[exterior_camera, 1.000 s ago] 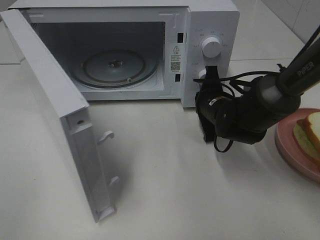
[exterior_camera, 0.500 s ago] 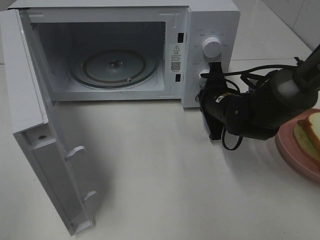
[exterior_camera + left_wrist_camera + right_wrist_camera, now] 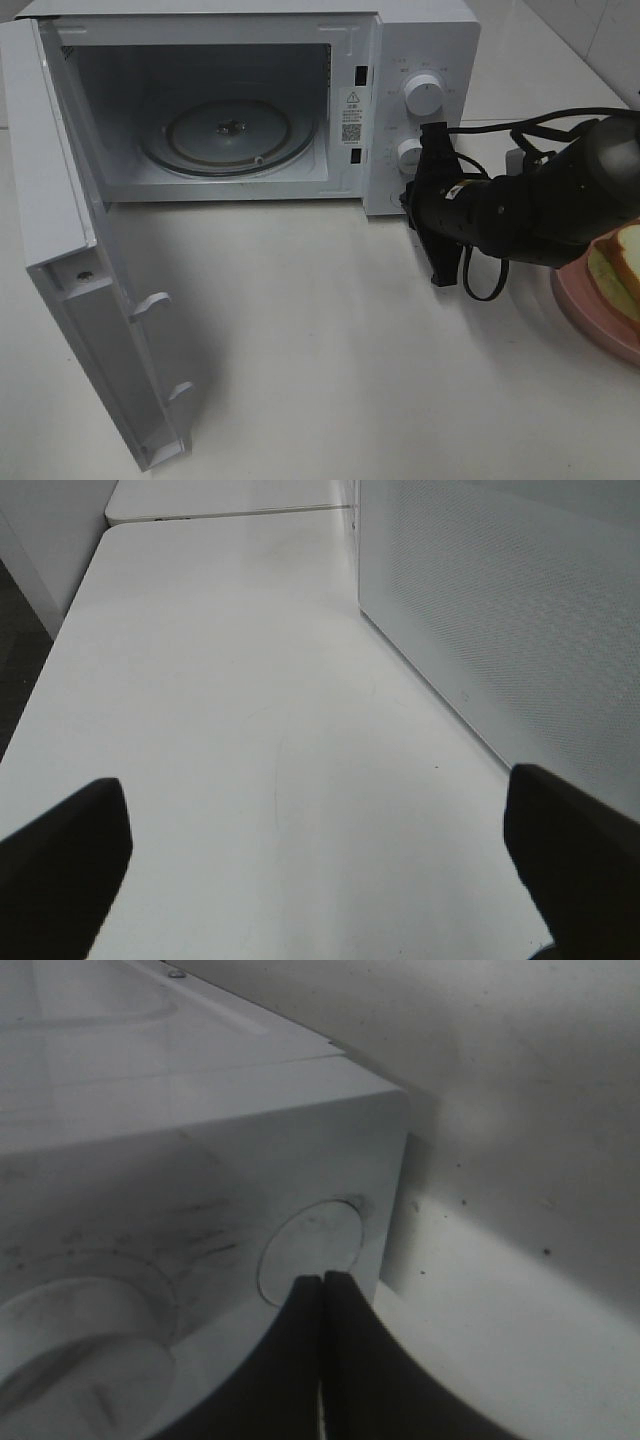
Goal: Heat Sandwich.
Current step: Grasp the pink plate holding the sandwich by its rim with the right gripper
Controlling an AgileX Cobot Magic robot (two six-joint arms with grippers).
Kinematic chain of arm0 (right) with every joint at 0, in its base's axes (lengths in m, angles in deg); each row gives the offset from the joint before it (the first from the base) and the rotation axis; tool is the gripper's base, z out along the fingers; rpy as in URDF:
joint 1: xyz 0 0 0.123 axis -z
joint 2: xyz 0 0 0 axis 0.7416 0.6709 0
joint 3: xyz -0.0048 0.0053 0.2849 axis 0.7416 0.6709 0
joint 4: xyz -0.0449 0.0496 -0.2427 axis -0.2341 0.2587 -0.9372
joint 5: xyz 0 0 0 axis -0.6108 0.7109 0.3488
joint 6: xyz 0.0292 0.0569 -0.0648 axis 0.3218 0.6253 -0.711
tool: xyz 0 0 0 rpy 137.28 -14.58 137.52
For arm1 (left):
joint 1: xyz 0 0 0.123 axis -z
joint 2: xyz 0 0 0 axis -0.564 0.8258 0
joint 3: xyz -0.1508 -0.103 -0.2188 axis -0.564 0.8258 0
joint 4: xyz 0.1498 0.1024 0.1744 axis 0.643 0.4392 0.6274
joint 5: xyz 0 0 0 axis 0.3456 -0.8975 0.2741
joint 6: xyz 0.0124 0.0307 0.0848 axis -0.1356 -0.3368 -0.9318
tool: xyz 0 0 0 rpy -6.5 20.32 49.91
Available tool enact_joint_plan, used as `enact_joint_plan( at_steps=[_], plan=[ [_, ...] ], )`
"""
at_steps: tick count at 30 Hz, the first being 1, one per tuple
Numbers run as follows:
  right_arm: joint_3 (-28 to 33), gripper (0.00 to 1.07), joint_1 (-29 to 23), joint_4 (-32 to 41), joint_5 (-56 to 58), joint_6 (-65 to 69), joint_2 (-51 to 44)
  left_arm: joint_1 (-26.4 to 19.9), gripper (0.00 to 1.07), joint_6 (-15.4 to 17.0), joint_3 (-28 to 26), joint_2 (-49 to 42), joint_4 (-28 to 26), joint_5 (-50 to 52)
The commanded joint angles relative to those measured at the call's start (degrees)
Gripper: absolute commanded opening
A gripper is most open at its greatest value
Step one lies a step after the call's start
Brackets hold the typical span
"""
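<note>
Swung wider open: microwave door (image 3: 70,250) | right claw (image 3: 322,1282) pinched shut by release button (image 3: 305,1245), prob poked it | left claw (image 3: 320,865) spread wide, empty | sandwich (image 3: 620,262) waiting on pink plate (image 3: 590,312), far right

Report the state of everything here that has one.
Door, wide open.
Turntable, bare.
Sandwich, on the plate, right of the microwave.
Left gripper, open, empty.
Right gripper, shut, empty, tips by a round button.
</note>
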Motion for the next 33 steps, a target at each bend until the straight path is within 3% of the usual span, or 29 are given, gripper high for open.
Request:
enact_joint_plan(
  at_steps=[1,16,26,33],
  plan=[
    [0.6,0.00,0.2,-0.9,2.9,-3.0,-2.1,0.0,0.96,0.2,0.3,-1.5,0.0,0.6],
    [2.1,0.03,0.2,-4.1,22.9,-25.6,-10.3,0.0,0.96,0.2,0.3,-1.5,0.0,0.6],
    [2.1,0.04,0.3,-13.6,35.8,-38.4,-14.7,0.0,0.96,0.2,0.3,-1.5,0.0,0.6],
    [2.1,0.05,0.3,-25.8,45.3,-39.4,-18.4,0.0,0.96,0.2,0.3,-1.5,0.0,0.6]
  ],
)
